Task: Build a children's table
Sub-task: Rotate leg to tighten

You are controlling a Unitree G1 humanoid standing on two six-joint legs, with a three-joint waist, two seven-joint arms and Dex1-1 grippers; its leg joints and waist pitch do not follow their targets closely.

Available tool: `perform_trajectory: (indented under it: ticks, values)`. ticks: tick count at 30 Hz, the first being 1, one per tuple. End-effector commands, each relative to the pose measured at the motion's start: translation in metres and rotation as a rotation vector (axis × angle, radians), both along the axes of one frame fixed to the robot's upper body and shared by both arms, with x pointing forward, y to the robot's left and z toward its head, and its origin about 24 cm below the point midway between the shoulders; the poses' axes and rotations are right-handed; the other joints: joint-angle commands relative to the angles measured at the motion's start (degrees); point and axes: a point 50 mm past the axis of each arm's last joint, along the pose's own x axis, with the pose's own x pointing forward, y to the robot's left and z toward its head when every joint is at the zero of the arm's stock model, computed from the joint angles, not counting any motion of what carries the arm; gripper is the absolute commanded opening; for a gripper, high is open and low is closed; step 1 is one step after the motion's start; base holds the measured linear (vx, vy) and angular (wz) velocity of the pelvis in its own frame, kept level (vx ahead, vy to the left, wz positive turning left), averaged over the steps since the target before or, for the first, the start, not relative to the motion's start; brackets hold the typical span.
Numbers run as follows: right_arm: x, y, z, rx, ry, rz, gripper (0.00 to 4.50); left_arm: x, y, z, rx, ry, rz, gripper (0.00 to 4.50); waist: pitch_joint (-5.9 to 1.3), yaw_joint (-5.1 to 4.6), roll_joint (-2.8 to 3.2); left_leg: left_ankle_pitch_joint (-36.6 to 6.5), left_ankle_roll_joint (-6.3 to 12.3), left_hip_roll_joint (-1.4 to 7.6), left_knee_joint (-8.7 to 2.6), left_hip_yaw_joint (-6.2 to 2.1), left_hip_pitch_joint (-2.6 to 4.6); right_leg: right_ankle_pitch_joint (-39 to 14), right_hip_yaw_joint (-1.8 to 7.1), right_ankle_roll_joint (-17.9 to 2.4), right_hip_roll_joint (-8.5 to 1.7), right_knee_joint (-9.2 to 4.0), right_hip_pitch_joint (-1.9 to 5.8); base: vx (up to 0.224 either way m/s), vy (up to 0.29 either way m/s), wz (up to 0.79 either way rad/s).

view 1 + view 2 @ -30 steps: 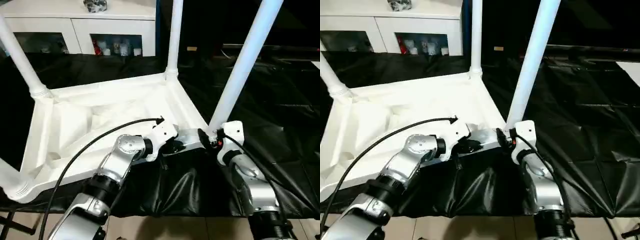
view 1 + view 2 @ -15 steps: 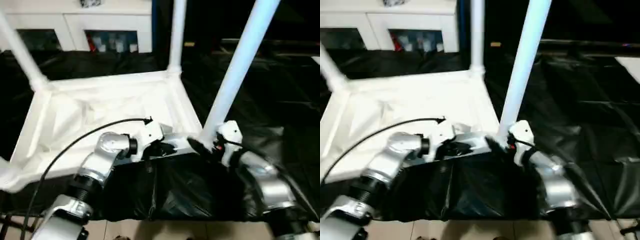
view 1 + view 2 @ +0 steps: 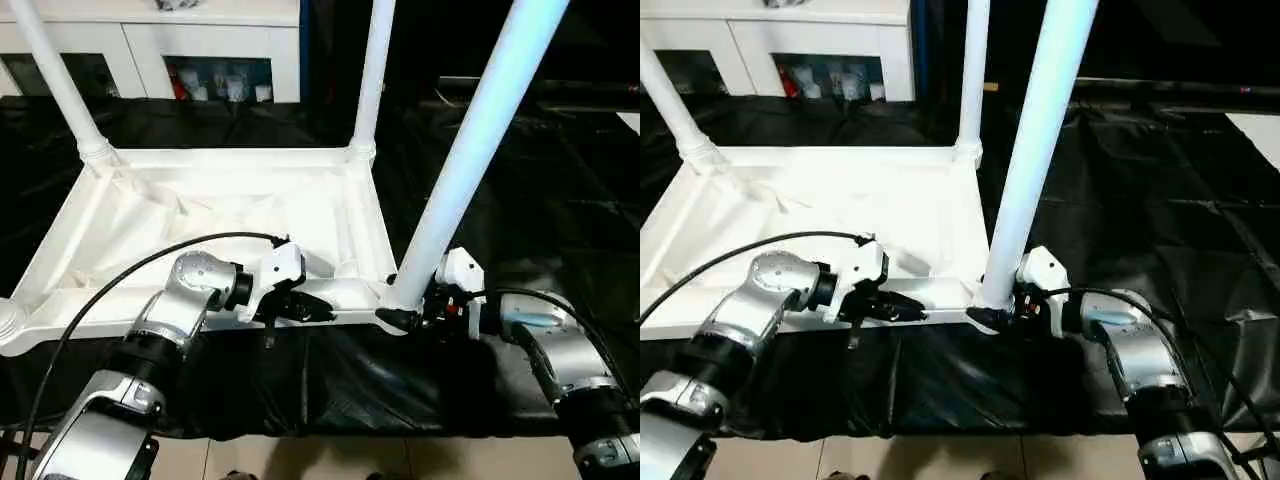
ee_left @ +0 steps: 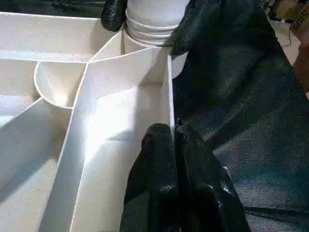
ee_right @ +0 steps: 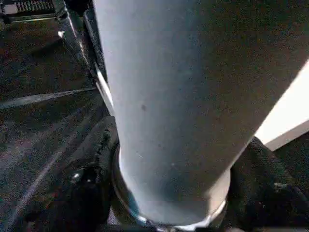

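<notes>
The children's table lies upside down: its white tabletop [image 3: 200, 210] shows the ribbed underside on black cloth. Legs stand in the far left [image 3: 55, 80], far right [image 3: 375, 70] and near right [image 3: 470, 150] corner sockets. My left gripper [image 3: 315, 312] is shut on the tabletop's near rim; the left wrist view shows its fingers [image 4: 159, 159] pinching the thin wall. My right gripper [image 3: 403, 310] is closed round the base of the near right leg [image 5: 178, 96], one black finger [image 5: 91, 193] on each side, just above the socket.
A white cabinet with glass doors [image 3: 150, 40] stands behind the work surface. Black cloth [image 3: 540, 190] covers the surface to the right and front. The surface's front edge and the floor [image 3: 300, 455] lie just below my forearms. A black cable [image 3: 120, 285] loops over my left arm.
The camera has shifted and tilted. My right gripper's fingers have drawn in round the near right leg's base. The left gripper has kept its hold on the rim.
</notes>
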Motion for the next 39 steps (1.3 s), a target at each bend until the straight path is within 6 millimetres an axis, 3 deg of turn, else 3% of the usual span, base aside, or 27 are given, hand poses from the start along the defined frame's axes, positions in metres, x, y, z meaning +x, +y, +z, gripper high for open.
perform_trajectory:
  ticks: [1, 6, 9, 11, 12, 14, 20, 21, 23, 28, 32, 33, 39]
  values:
    - [-0.007, 0.002, -0.013, -0.004, 0.071, 0.036, 2.71, -0.008, -0.003, -0.012, 0.037, 0.061, -0.058, 0.00, -2.88, 0.32, -0.40, -8.17, 6.17, 2.23, -2.94, -0.38, 0.57, -0.33, 1.06, -17.96, -2.22, -2.36, 2.63, 0.000, 0.000, 0.00]
    - [-0.013, 0.007, -0.018, 0.081, 0.094, -0.036, 2.71, -0.006, -0.011, -0.014, -0.010, 0.069, 0.003, 0.00, -2.77, 0.56, -0.57, -9.04, 6.08, 2.37, -3.02, -0.33, 0.63, -2.14, 1.08, -17.84, -2.25, -2.55, 2.54, 0.000, 0.000, 0.00]
    - [-0.015, 0.014, -0.023, 0.100, 0.073, -0.151, 2.70, -0.004, -0.020, -0.017, -0.031, 0.051, 0.080, 0.00, -2.49, 0.55, -0.59, -10.55, 5.10, 2.42, -3.34, -0.45, 0.65, -5.68, 1.18, -16.62, -2.27, -2.97, 2.32, 0.000, 0.000, 0.00]
    - [-0.014, 0.022, -0.026, 0.122, 0.064, -0.279, 2.70, -0.003, -0.031, -0.019, -0.049, 0.030, 0.142, 0.00, -2.22, 0.21, -0.75, -14.88, 3.34, 2.28, -3.78, -0.71, 0.91, -14.36, 1.31, -14.57, -2.52, -3.94, 1.97, 0.000, 0.000, 0.00]
    - [-0.013, 0.025, -0.027, 0.132, 0.068, -0.337, 2.70, -0.003, -0.036, -0.019, -0.056, 0.025, 0.163, 0.00, -2.05, 0.16, -0.66, -15.56, 2.62, 2.35, -3.98, -0.78, 0.89, -16.18, 1.44, -13.81, -2.52, -4.10, 1.81, 0.000, 0.000, 0.00]
    - [-0.010, 0.034, -0.029, 0.147, 0.078, -0.463, 2.70, -0.006, -0.048, -0.021, -0.064, 0.024, 0.196, 0.00, -1.80, -0.28, -0.41, -19.51, 0.17, 2.31, -4.62, -1.32, 0.95, -24.01, 1.34, -10.61, -2.50, -4.78, 1.44, 0.000, 0.000, 0.00]
    - [-0.006, 0.066, -0.030, 0.138, 0.079, -0.697, 2.70, -0.007, -0.079, -0.022, -0.082, -0.008, 0.329, 0.00, -1.77, -0.76, -0.73, -23.01, -1.10, 1.99, -4.84, -1.66, 1.19, -29.18, 1.55, -6.24, -2.47, -5.69, 0.47, 0.000, 0.000, 0.00]
    - [-0.007, 0.072, -0.028, 0.128, 0.050, -0.715, 2.70, -0.009, -0.083, -0.022, -0.081, -0.017, 0.328, 0.00, -1.77, -0.68, -0.63, -22.97, -0.99, 1.98, -4.87, -1.72, 1.18, -29.14, 1.57, -5.89, -2.52, -5.75, 0.47, 0.000, 0.000, 0.00]
    - [-0.008, 0.075, -0.026, 0.123, 0.038, -0.737, 3.40, -0.011, -0.086, -0.023, -0.072, -0.032, 0.317, 0.00, -1.74, -0.50, -0.69, -23.15, -0.39, 1.90, -4.85, -1.62, 1.11, -28.42, 1.76, -5.08, -2.43, -5.88, 0.21, 0.000, 0.000, 0.00]
    - [-0.005, 0.066, -0.020, 0.129, 0.022, -0.773, 3.75, -0.011, -0.080, -0.022, -0.070, -0.044, 0.302, 0.00, -1.99, -0.49, -0.50, -20.77, 0.11, 1.91, -4.89, -1.56, 0.62, -22.97, 1.77, -5.43, -2.28, -5.36, 0.59, 0.000, 0.000, 0.00]
    - [-0.001, 0.053, -0.008, 0.154, -0.027, -0.670, 3.88, -0.007, -0.064, -0.017, -0.071, -0.072, 0.266, 0.00, -2.27, -0.39, -0.59, -18.21, 1.38, 1.90, -4.56, -1.37, 0.35, -16.97, 1.70, -7.17, -2.30, -4.75, 1.23, 0.000, 0.000, 0.00]
    - [-0.003, 0.050, -0.004, 0.143, -0.034, -0.568, 3.88, -0.007, -0.057, -0.016, -0.056, -0.088, 0.213, 0.00, -2.24, -0.40, -0.76, -17.51, 1.76, 1.84, -4.46, -1.27, 0.25, -16.15, 1.70, -7.43, -2.27, -4.73, 1.27, 0.000, 0.000, 0.00]
    - [-0.009, 0.040, -0.001, 0.097, -0.035, -0.340, 3.88, -0.008, -0.036, -0.016, 0.009, -0.084, 0.114, 0.00, -2.60, -0.19, -0.60, -11.43, 3.92, 1.92, -3.72, -0.87, 0.19, -8.35, 1.50, -10.95, -2.27, -3.73, 1.90, 0.000, 0.000, 0.00]
